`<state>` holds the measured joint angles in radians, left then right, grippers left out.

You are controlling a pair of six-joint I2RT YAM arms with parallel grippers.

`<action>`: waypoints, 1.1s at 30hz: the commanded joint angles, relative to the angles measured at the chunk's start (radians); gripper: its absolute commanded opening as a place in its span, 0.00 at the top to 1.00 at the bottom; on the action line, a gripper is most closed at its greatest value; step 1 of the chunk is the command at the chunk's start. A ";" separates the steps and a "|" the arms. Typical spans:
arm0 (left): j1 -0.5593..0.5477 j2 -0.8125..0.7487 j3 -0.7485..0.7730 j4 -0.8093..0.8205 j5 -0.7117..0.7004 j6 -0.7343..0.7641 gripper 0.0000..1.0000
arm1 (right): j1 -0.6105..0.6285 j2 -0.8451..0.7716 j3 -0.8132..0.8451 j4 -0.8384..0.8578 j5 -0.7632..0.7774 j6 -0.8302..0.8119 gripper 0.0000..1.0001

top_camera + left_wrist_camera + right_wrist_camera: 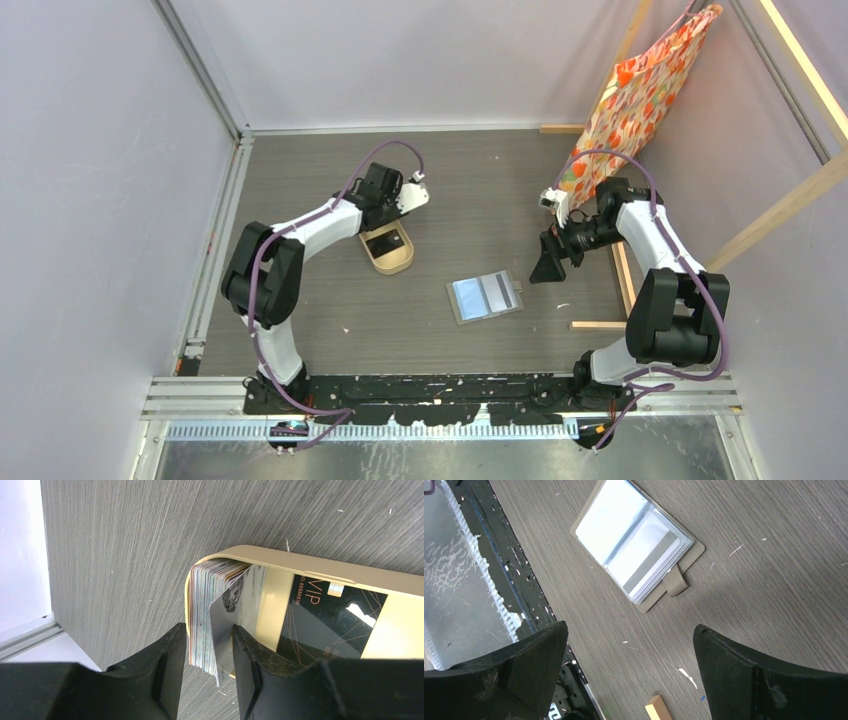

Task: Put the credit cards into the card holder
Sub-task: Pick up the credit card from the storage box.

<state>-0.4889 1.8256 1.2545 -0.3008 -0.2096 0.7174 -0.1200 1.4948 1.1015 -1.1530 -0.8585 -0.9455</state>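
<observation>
A thick stack of credit cards (210,605) stands on edge against the end wall of a tan tray (280,560), rising above its rim. My left gripper (210,650) is partly open at that stack, one finger to each side. A black card (330,620) lies flat in the tray. From above, the left gripper (380,224) sits over the tray (405,262). The card holder (485,297) lies open on the table with its pale sleeves up, its snap tab at one edge (636,545). My right gripper (548,268) hovers open to its right, with nothing between its fingers (631,645).
An orange patterned cloth (640,100) hangs on a wooden frame at the back right. Wooden strips (598,325) lie on the table close to the right arm, one end showing (659,711). The metal base rail (450,385) runs along the near edge.
</observation>
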 commanded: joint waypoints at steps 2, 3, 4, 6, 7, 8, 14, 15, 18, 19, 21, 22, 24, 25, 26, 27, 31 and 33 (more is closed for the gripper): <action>0.004 -0.061 -0.008 0.065 -0.027 0.001 0.59 | -0.004 -0.005 0.029 -0.016 -0.025 -0.022 0.00; 0.004 -0.062 -0.010 0.067 -0.028 0.000 0.59 | -0.004 -0.006 0.029 -0.016 -0.025 -0.022 0.00; 0.004 -0.063 -0.012 0.068 -0.027 -0.001 0.58 | -0.004 -0.005 0.029 -0.016 -0.025 -0.022 0.00; 0.004 -0.066 -0.013 0.070 -0.024 -0.002 0.57 | -0.004 -0.004 0.029 -0.016 -0.025 -0.022 0.00; 0.004 -0.067 -0.013 0.070 -0.024 -0.004 0.57 | -0.004 -0.004 0.029 -0.016 -0.025 -0.022 0.00; 0.003 -0.068 -0.012 0.070 -0.022 -0.004 0.57 | -0.004 -0.003 0.029 -0.016 -0.025 -0.022 0.00; 0.002 -0.072 -0.013 0.069 -0.013 -0.005 0.57 | -0.004 -0.003 0.029 -0.016 -0.025 -0.022 0.00; 0.003 -0.071 -0.013 0.069 -0.013 -0.004 0.57 | -0.004 -0.003 0.029 -0.017 -0.025 -0.022 0.00; 0.003 -0.070 -0.013 0.069 -0.014 -0.007 0.58 | -0.004 -0.004 0.029 -0.016 -0.025 -0.023 0.00; 0.003 -0.071 -0.013 0.071 -0.015 -0.007 0.58 | -0.004 -0.004 0.029 -0.017 -0.025 -0.024 0.00; 0.001 -0.076 -0.016 0.077 -0.016 -0.008 0.58 | -0.004 -0.005 0.029 -0.018 -0.025 -0.024 0.00; 0.001 -0.079 -0.020 0.083 -0.017 -0.008 0.58 | -0.004 -0.003 0.029 -0.017 -0.025 -0.024 0.00; 0.001 -0.084 -0.026 0.092 -0.017 -0.008 0.58 | -0.004 -0.002 0.029 -0.018 -0.025 -0.024 0.00; 0.000 -0.084 -0.029 0.093 -0.018 -0.009 0.58 | -0.004 -0.002 0.029 -0.018 -0.025 -0.024 0.00; 0.000 -0.084 -0.029 0.093 -0.019 -0.008 0.59 | -0.004 -0.002 0.029 -0.018 -0.025 -0.024 0.00; 0.000 -0.084 -0.029 0.094 -0.018 -0.008 0.60 | -0.004 -0.002 0.029 -0.018 -0.025 -0.024 0.00; 0.000 -0.083 -0.026 0.088 -0.011 -0.008 0.68 | -0.004 -0.003 0.030 -0.018 -0.025 -0.024 0.00; -0.001 -0.084 -0.026 0.087 -0.006 -0.009 0.72 | -0.004 -0.003 0.029 -0.018 -0.025 -0.024 0.00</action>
<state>-0.4908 1.7905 1.2259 -0.2714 -0.2161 0.7132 -0.1200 1.4948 1.1015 -1.1568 -0.8585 -0.9482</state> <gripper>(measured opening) 0.317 0.996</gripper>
